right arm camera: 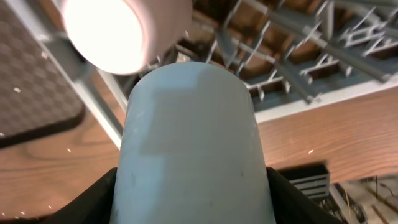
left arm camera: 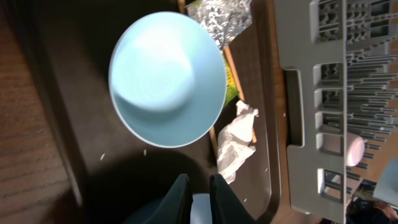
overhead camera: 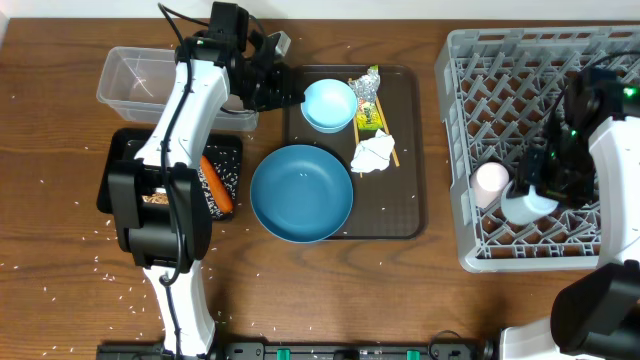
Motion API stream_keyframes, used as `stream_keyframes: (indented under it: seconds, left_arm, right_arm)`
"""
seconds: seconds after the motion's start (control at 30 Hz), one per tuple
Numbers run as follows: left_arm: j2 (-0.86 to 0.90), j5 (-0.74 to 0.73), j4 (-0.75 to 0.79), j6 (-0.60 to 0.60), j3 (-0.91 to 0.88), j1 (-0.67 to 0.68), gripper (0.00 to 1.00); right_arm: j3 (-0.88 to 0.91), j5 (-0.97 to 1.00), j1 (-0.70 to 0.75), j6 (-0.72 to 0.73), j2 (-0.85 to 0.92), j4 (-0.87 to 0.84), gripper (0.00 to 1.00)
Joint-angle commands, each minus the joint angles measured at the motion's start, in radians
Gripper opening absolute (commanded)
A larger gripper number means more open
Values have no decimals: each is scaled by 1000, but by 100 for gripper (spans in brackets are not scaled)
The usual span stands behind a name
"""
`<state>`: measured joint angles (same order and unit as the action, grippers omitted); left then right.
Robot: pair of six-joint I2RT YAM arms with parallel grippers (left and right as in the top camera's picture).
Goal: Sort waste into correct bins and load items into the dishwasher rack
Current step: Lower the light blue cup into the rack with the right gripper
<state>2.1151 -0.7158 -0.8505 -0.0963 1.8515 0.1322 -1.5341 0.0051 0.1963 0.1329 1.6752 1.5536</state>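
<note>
Large blue bowl (overhead camera: 301, 193) on brown tray (overhead camera: 405, 190), pink cup (overhead camera: 490, 183) in grey rack (overhead camera: 500, 70)

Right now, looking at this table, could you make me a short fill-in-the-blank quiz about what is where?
1. The robot's ___ tool grips the light-blue cup.
2. The orange carrot lies in the ___ tray.
3. The crumpled tissue lies next to the large ___ bowl.
4. The ___ cup lies loose in the grey rack.

Missing words: right; black; blue; pink.
</note>
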Motion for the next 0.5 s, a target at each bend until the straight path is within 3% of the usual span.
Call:
stream_keyframes:
  seconds: [0.0, 0.47]
  left_arm:
    - [-3, 34, -13, 10, 2, 0, 13]
    - [-3, 34, -13, 10, 2, 0, 13]
  right_arm:
    - [50, 14, 5, -9, 3, -2, 32]
    - [194, 13, 4, -18, 3, -85, 34]
